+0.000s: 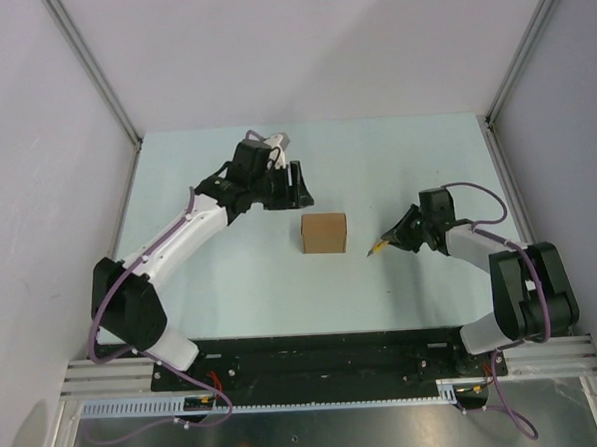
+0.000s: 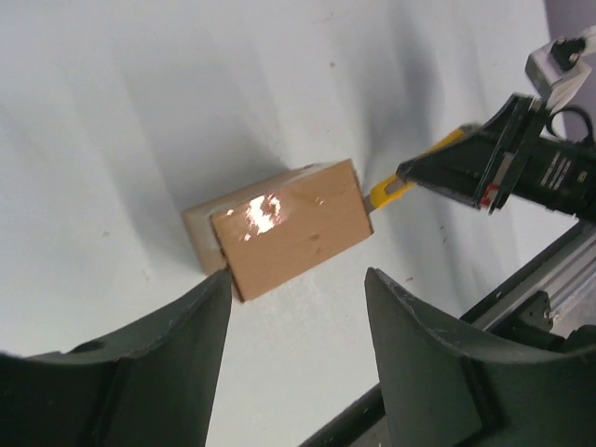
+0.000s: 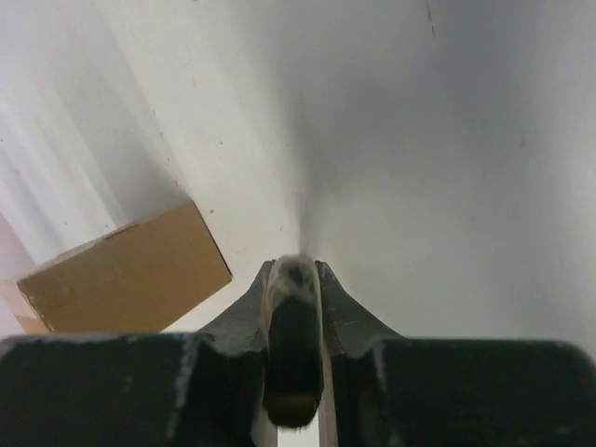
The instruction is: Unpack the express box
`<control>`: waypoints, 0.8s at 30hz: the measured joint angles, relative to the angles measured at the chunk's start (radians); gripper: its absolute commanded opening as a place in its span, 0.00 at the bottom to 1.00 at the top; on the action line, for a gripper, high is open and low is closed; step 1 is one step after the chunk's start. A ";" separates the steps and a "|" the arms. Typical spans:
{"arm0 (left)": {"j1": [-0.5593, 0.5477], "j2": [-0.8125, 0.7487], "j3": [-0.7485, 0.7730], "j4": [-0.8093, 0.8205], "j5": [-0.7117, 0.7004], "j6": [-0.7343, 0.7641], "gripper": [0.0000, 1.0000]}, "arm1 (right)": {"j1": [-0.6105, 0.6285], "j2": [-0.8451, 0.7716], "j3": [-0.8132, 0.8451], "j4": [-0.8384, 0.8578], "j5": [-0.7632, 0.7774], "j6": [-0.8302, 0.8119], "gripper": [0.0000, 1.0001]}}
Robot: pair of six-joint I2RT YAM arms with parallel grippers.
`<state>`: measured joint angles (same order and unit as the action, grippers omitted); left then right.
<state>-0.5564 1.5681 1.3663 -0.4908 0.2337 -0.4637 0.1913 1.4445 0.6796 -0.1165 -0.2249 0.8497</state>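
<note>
The express box sits on the table, left pincer behind, utility knife right.

Express box plain brown; knife yellow; table pale mint; left claw black.

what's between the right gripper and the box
The knife held by the right gripper, its yellow tip pointing toward the box, then bare table. Top view shows it.

The tabletop is lit brightly and evenly. A blown-out glare spot is seen on the box in the left wrist view, soft shadow beside it. The knife is blurred in the right wrist view.
</note>
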 measured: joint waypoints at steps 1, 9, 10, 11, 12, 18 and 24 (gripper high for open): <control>0.006 -0.010 -0.013 0.000 -0.007 0.000 0.65 | -0.005 0.017 0.000 0.020 -0.016 0.004 0.23; 0.038 -0.065 -0.065 -0.008 -0.034 -0.007 0.67 | -0.014 0.066 0.001 0.023 -0.038 0.008 0.64; 0.040 -0.067 -0.067 -0.007 -0.038 -0.007 0.67 | -0.012 0.065 0.001 0.017 -0.031 0.008 0.66; 0.042 -0.068 -0.069 -0.007 -0.040 -0.007 0.67 | -0.012 0.059 0.001 0.014 -0.026 0.007 0.71; 0.045 -0.070 -0.071 -0.007 -0.044 -0.008 0.68 | -0.011 0.047 0.002 0.005 -0.011 0.005 0.72; 0.054 -0.072 -0.076 -0.008 -0.060 -0.008 0.69 | -0.005 -0.080 0.002 -0.110 0.112 -0.014 0.88; 0.066 -0.082 -0.076 -0.010 -0.075 -0.009 0.68 | 0.026 -0.306 0.006 -0.225 0.270 -0.047 0.88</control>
<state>-0.4908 1.4860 1.2900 -0.5003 0.1589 -0.4725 0.2169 1.1381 0.6853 -0.3416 0.0448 0.8024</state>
